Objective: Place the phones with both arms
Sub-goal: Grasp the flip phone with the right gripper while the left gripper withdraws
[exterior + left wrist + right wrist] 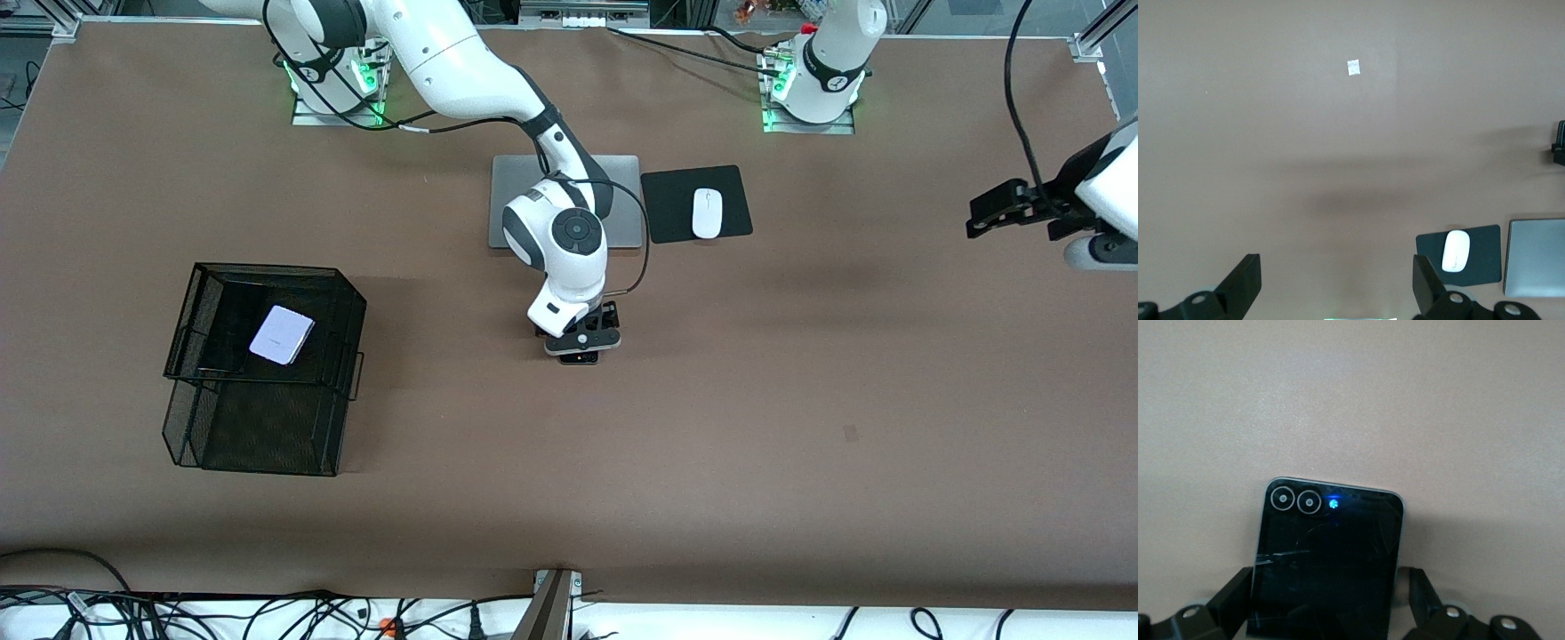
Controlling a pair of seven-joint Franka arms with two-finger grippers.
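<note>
Two end effectors spread apart, right end effector [1325, 613] straddling small black phone [1327, 553], left end effector [1338, 293] over bare table [800, 400], no legible writing.

Big brown table [800, 400], matte top. Dead center sits a small black phone [1325, 560], flat on the surface. Just up from it, around 12 o'clock, a silver laptop [622, 191], with a black mousepad [671, 204] right beside it at 1 o'clock. Out at 9 o'clock there's a black wire basket [258, 418]. Arm bases [809, 107] are bolted along the 12 o'clock edge.
</note>
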